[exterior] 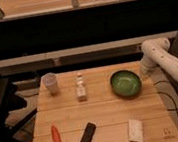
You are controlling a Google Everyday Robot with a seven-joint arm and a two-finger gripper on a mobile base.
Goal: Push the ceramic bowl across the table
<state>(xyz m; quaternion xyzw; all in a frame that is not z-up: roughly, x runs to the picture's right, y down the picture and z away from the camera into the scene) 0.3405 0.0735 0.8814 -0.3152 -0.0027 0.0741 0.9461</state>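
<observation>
Task status: we judge the push as barely begun, if begun at all. The ceramic bowl [126,84] sits right of centre in the frame, on the far right part of the table [105,114], close to the table's right edge, upright and empty as far as we can see. Nearly the whole width of the tabletop lies to its left, so the crossing remains to be done. On that side we note a small bottle [80,88] standing near the bowl, and a white cup [50,83] farther toward the left edge; either could lie in the path of a straight leftward push. Lower in the frame, well apart from the bowl, lie an orange-red item [55,135], a flat black object [87,135] and a white packet [136,130]. End effector: the white arm enters from the right of the frame and bends down to the table, putting the gripper [144,74] just beside the bowl's right rim, on the side away from the open tabletop. We record its fingers as brought together, with nothing held between them. Whether it touches the rim we cannot tell; it is at most at the rim, placed to shove from the right.
</observation>
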